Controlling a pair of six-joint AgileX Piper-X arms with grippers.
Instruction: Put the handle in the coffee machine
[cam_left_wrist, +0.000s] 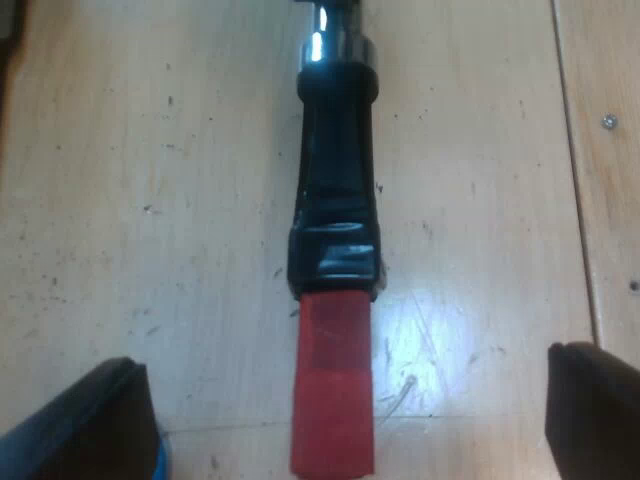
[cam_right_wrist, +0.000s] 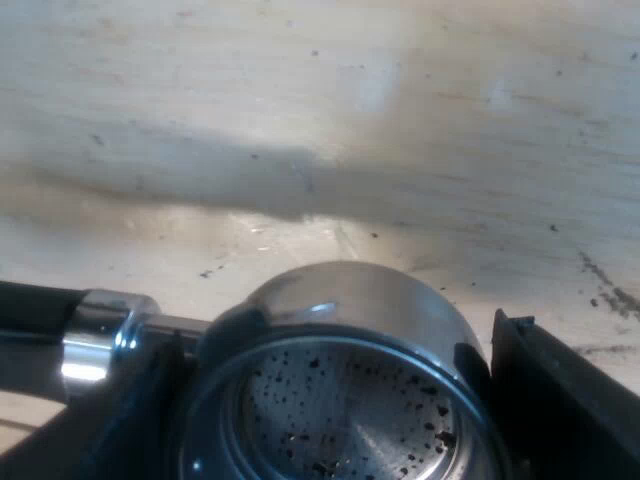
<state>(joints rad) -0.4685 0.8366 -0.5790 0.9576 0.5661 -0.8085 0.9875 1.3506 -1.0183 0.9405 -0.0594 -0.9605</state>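
Note:
The metal holder (cam_left_wrist: 335, 180) lies flat on a pale wooden table (cam_left_wrist: 150, 200), its black handle ending in a red tip (cam_left_wrist: 333, 390). My left gripper (cam_left_wrist: 340, 420) hangs open just above that red end, with one black finger (cam_left_wrist: 90, 425) well out on each side and neither touching it. In the right wrist view, the holder's round steel basket (cam_right_wrist: 340, 300) sits between the black fingers (cam_right_wrist: 560, 390) of my right gripper (cam_right_wrist: 340, 400), which press against its sides. A shiny collar (cam_right_wrist: 100, 335) joins the basket to the dark handle.
Dark coffee specks dot the inside of the basket. A seam between table planks (cam_left_wrist: 575, 170) runs alongside the handle, with a small screw (cam_left_wrist: 609, 121) beyond it. Bare scuffed wood (cam_right_wrist: 320, 100) stretches past the basket.

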